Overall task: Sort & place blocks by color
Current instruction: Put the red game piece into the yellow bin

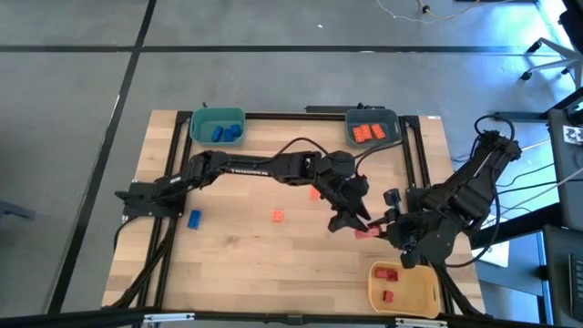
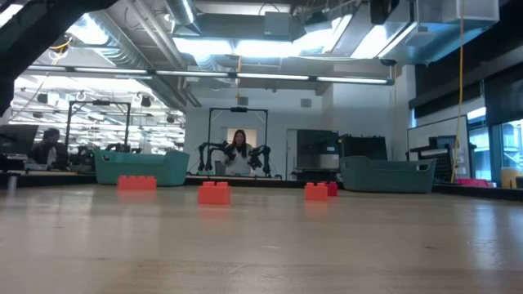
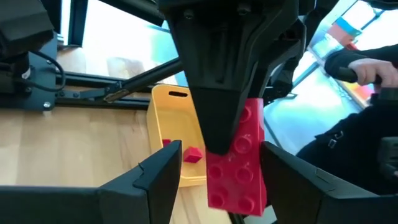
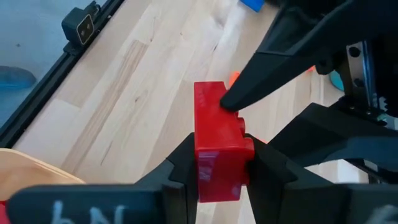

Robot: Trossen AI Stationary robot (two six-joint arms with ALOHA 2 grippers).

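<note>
A red block (image 1: 366,231) is held over the table's right part, between my two grippers. My right gripper (image 1: 387,228) reaches in from the right and is shut on it. My left gripper (image 1: 351,217), on the arm stretched across the table, is open; its fingers (image 3: 158,177) stand on either side of the red block (image 3: 239,168). Three orange blocks (image 1: 278,216) (image 1: 314,193) and a blue block (image 1: 194,219) lie flat on the wood. My right gripper pinches the red block between its two fingers (image 4: 177,180), one on the studded face (image 4: 244,134) and one on the opposite face, coming from the table's right. The block is lifted clear of the wood. My left gripper: one fingertip (image 4: 231,99) is at the block's free end; whether it touches, I cannot tell.
A yellow bin (image 1: 424,293) with red blocks stands at the near right corner, just below the grippers. A teal bin (image 1: 217,116) with blue blocks and a grey-blue bin (image 1: 372,117) with orange blocks stand at the far edge. A person's hand (image 3: 364,67) shows beyond the table's right side.
</note>
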